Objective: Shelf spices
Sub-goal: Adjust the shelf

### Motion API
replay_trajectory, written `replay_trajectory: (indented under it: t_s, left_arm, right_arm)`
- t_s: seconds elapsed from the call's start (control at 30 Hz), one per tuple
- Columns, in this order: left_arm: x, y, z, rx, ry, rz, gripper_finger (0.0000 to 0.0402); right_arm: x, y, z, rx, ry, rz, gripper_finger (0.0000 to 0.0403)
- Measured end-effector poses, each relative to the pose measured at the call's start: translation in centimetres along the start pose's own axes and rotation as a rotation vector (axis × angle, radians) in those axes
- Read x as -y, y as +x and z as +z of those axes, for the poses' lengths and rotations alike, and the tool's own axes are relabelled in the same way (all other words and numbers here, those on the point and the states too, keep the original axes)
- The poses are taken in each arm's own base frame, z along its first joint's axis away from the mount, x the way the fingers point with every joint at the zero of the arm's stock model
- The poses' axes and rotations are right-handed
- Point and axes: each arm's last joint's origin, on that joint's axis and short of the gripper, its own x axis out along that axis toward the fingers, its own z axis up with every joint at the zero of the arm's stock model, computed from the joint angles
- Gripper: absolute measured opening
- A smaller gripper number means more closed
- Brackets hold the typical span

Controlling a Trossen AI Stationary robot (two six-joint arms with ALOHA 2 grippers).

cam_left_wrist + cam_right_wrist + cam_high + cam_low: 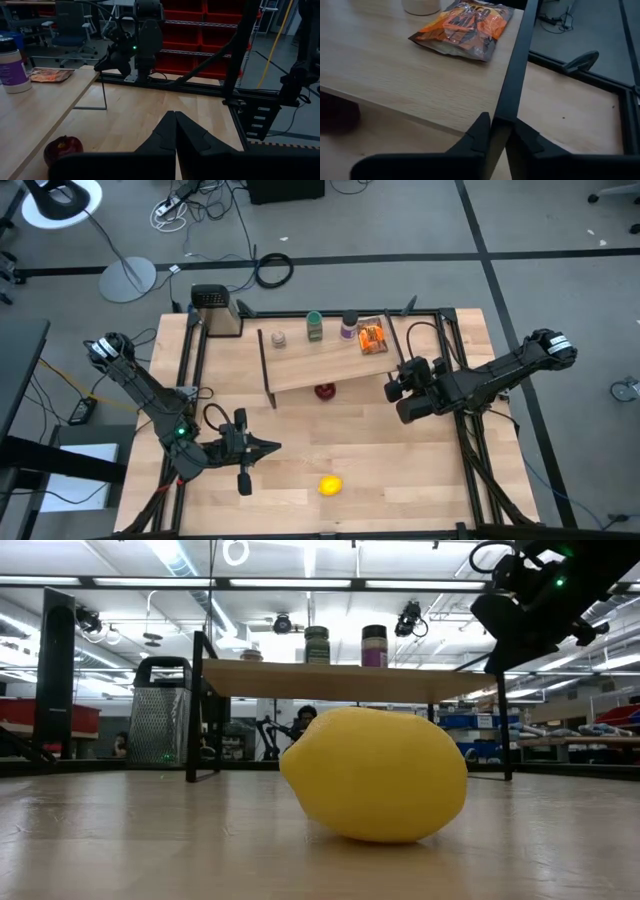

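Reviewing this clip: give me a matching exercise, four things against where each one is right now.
Things:
1. orange packet
2. lemon
3. red fruit
4. grater

Places:
A. on the table beside the shelf's end, at a back corner
B. on the shelf top, at the end nearer the right gripper
C. on the table under the shelf's front edge
D. on the open table in front, near the left gripper

Pairs: 1-B, 2-D, 3-C, 4-A
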Motion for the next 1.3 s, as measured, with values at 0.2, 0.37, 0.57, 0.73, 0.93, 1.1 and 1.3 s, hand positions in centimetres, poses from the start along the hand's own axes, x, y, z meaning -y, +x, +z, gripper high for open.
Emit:
replay_trajectory:
  t_s: [0.2,0.37,0.57,0.73,0.93,1.1,1.3]
  left_arm:
    - [0.0,0.0,0.0,0.0,0.001,0.0,0.0004]
    - [0.0,0.0,0.0,0.0,0.002,0.0,0.0004]
    - [0.0,0.0,0.0,0.0,0.003,0.0,0.0004]
    - [0.0,0.0,0.0,0.0,0.003,0.0,0.0004]
    - [0.0,0.0,0.0,0.0,0.001,0.0,0.0004]
    - [0.0,0.0,0.0,0.0,0.001,0.0,0.0004]
    - [0.0,0.0,0.0,0.0,0.0,0.0,0.0004]
  right_arm:
    - [-0.1,0.0,0.0,-0.005,0.002,0.006,0.0045]
    - [-0.1,0.0,0.0,-0.024,0.002,0.013,0.0052]
    - [-0.3,-0.2,0.0,-0.031,0.022,0.036,0.0032]
    - [-0.5,-0.3,-0.1,-0.034,0.029,0.05,0.0041]
    - [-0.6,-0.5,-0.2,-0.049,0.037,0.066,0.0033]
    - [-0.7,-1.0,-0.5,-0.053,0.046,0.093,0.0031]
    - [-0.8,-1.4,-0.8,-0.056,0.057,0.116,0.0033]
